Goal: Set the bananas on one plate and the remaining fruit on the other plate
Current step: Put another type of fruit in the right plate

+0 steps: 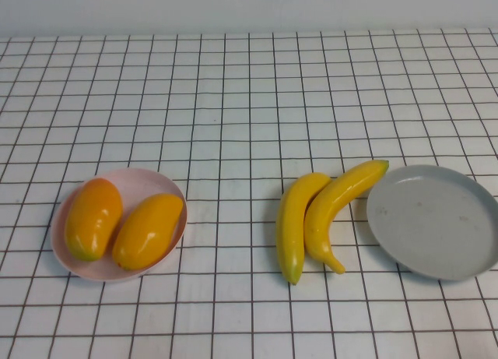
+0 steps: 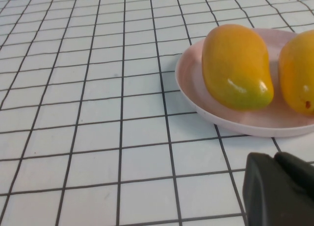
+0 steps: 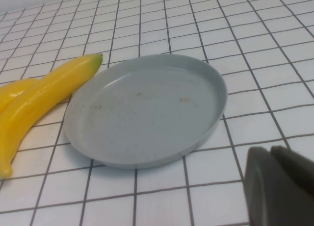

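Note:
Two orange mango-like fruits [image 1: 93, 217] [image 1: 148, 230] lie side by side on the pink plate [image 1: 136, 180] at the front left. Two yellow bananas [image 1: 294, 227] [image 1: 338, 207] lie together on the table, just left of the grey plate [image 1: 436, 219], which holds nothing. Neither arm shows in the high view. My left gripper [image 2: 274, 157] is shut and empty, low over the table near the pink plate [image 2: 196, 93] and its fruits [image 2: 237, 66]. My right gripper [image 3: 270, 150] is shut and empty, near the grey plate [image 3: 147, 108], with the bananas [image 3: 44, 96] to the left of it.
The table is covered by a white cloth with a black grid [image 1: 233, 102]. A pale wall runs along the far edge [image 1: 249, 8]. The grey plate reaches the right edge of the high view.

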Controlling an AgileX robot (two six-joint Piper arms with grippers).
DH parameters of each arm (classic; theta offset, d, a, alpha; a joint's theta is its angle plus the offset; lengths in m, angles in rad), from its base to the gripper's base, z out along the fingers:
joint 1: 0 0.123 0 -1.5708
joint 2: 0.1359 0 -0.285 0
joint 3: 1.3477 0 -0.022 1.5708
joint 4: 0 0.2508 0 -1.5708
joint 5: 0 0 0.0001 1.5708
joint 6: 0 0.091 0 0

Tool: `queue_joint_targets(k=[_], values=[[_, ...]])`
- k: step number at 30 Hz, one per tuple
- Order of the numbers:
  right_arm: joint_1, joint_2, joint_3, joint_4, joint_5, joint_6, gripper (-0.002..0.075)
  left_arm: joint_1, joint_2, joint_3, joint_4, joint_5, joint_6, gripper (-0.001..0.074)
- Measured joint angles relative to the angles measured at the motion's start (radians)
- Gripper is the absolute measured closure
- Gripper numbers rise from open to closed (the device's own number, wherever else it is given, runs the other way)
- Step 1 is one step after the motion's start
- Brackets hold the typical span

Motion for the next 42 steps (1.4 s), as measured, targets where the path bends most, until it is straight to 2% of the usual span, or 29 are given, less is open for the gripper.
queue_joint_targets(k=[13,19,28,32,37,42], values=[[0.0,0.0,0.0,0.0,0.0,0.0,0.0742,0.0,0.0,0.0,0.0,0.0,0.0,0.0738],[0.0,0.0,0.0,-0.076,0.0,0.0,0.0742,0.0,0.0,0.0,0.0,0.0,0.003,0.0738],[0.0,0.0,0.0,-0.103,0.0,0.0,0.0742,0.0,0.0,0.0,0.0,0.0,0.006,0.0738],[0.0,0.0,0.0,0.024,0.0,0.0,0.0743,0.0,0.0,0.0,0.0,0.0,0.008,0.0738],[0.0,0.0,0.0,0.355,0.0,0.0,0.0743,0.0,0.0,0.0,0.0,0.0,0.008,0.0738],[0.0,0.0,0.0,0.597,0.0,0.0,0.0742,0.0,0.0,0.0,0.0,0.0,0.008,0.0738]])
